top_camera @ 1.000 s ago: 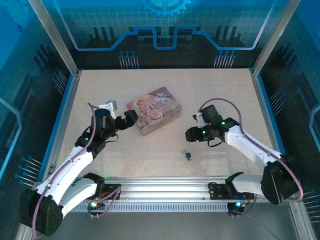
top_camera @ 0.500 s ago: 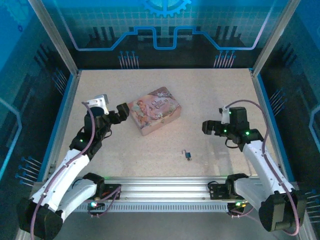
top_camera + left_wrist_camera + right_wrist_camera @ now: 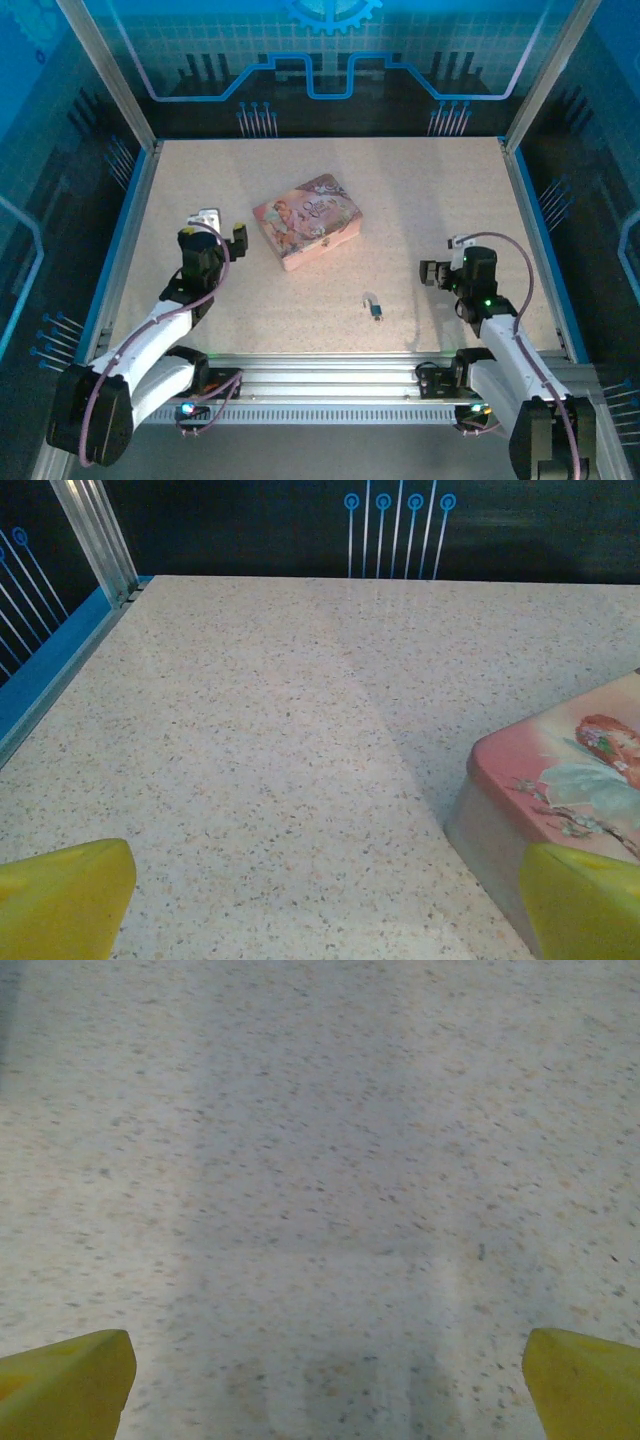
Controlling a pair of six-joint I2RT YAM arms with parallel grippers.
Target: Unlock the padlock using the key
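Observation:
The tiny padlock (image 3: 372, 302) lies on the speckled table, in front of the tin and between the two arms. A dark sliver (image 3: 377, 314) touches its near end; it is too small to tell whether this is the key. My left gripper (image 3: 224, 234) (image 3: 325, 910) is open just left of the pink picture tin (image 3: 307, 220) (image 3: 570, 780), with bare table between its yellow fingertips (image 3: 62, 900). My right gripper (image 3: 440, 266) (image 3: 325, 1385) is open to the right of the padlock, well apart from it and holding nothing.
Blue rails with metal posts (image 3: 128, 215) (image 3: 60, 670) border the table on the left and right. An aluminium bar (image 3: 330, 375) carrying the arm bases runs along the near edge.
Both arms have drawn apart toward the sides. The right gripper moved right, away from the padlock, and opened wider. The left gripper pulled back from the tin's corner.

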